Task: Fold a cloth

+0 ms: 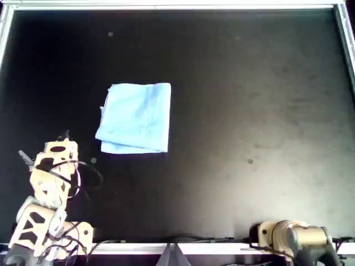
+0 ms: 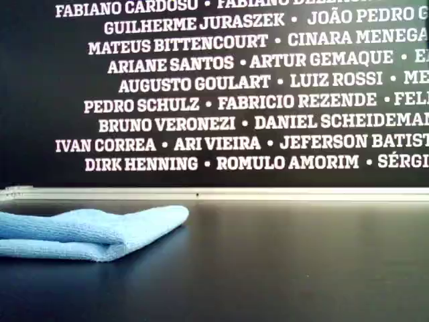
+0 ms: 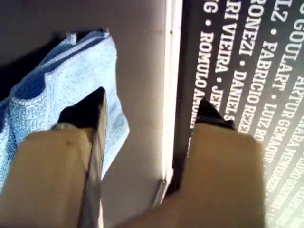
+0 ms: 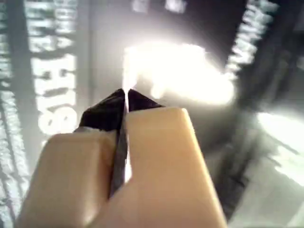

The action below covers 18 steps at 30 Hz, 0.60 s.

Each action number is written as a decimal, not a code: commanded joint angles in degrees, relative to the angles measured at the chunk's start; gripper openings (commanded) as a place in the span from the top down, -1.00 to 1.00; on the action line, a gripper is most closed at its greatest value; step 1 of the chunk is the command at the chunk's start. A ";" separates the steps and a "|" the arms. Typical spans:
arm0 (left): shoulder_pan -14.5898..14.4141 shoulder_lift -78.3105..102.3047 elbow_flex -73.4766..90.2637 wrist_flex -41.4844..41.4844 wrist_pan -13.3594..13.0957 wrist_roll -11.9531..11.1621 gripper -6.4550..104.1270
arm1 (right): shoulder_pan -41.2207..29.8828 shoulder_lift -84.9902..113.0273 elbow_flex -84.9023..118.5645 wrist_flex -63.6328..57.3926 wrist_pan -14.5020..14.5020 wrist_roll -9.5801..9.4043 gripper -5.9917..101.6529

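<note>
In the overhead view, going left to right: my first tool [image 1: 62,145] sits at the lower left w/ jaws apart and nothing between them. The cloth [image 1: 136,117] lies just beyond it, up and to the right, already doubled into a rough rectangle w/ layered edges showing on its near and left sides. It's flat on the black tabletop [image 1: 249,111], left of centre. The first wrist view confirms the cloth [image 3: 61,90] sits ahead of the open jaws, not touching. My second tool [image 4: 126,102] is pinched together, empty, parked far right, well apart from the cloth. So the first arm's clearly nearer; prob. any next fold starts from that near-left corner.
</note>
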 commanded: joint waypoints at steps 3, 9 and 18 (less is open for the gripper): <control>0.62 1.14 -3.78 -0.62 -0.62 -0.26 -0.34 | 0.00 14.15 41.04 -6.24 0.35 -0.18 0.88; 0.62 1.14 -3.25 -0.62 -0.62 -0.26 -0.34 | -0.18 29.00 85.17 -39.55 0.53 -1.05 0.89; 0.62 1.23 -2.90 -0.62 -0.53 -0.35 -0.34 | -11.07 38.14 129.73 -70.14 0.44 -0.18 0.90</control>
